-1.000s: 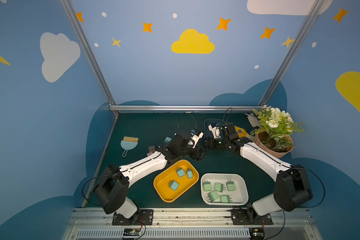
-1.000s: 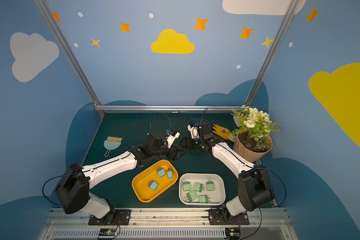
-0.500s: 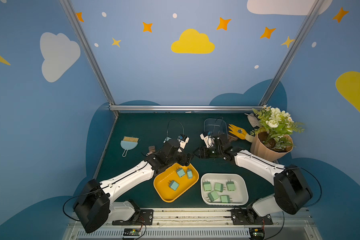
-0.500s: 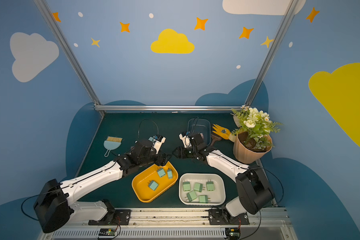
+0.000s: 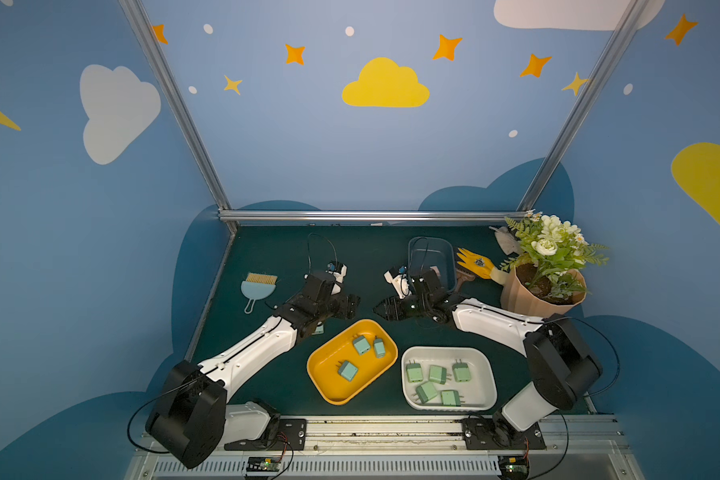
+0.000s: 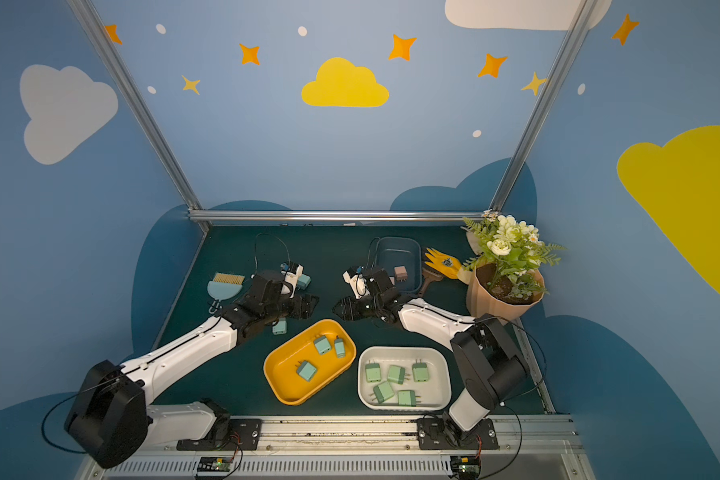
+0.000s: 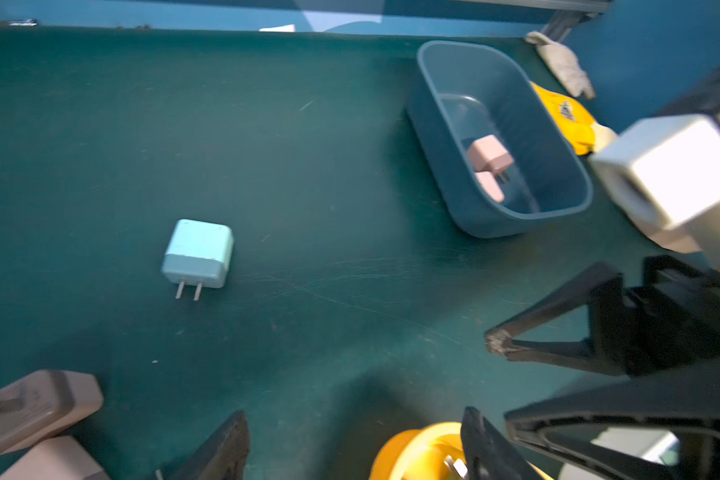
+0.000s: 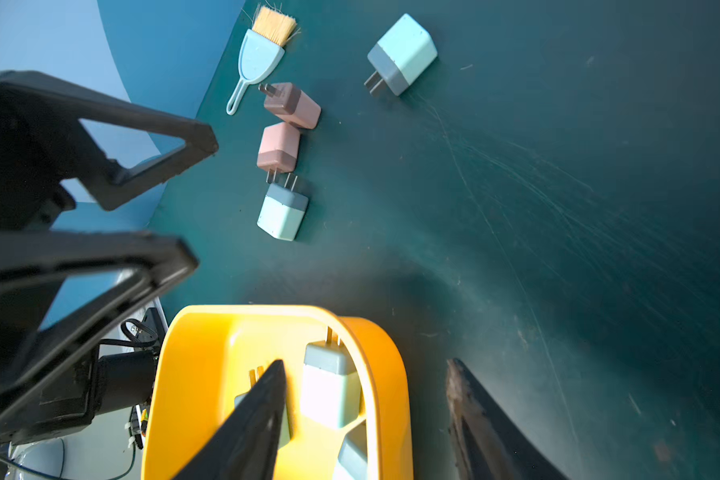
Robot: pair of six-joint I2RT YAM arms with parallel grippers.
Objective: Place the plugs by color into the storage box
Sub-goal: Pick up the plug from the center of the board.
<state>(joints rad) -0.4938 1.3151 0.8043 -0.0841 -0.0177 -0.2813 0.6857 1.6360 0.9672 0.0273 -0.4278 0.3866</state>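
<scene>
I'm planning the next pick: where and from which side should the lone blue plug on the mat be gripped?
Grip the blue plug by its boxy body, across the two flat sides flanking the prong face, coming straight down. It lies flat on the mat with prongs sticking out level and nothing crowding it, so a top grasp looks safest.

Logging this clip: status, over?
Left claw, right claw open, empty. Two pink plastic cube plugs, two light-blue ones loose on mat. Light-blue bristle brush beside pinks.
</scene>
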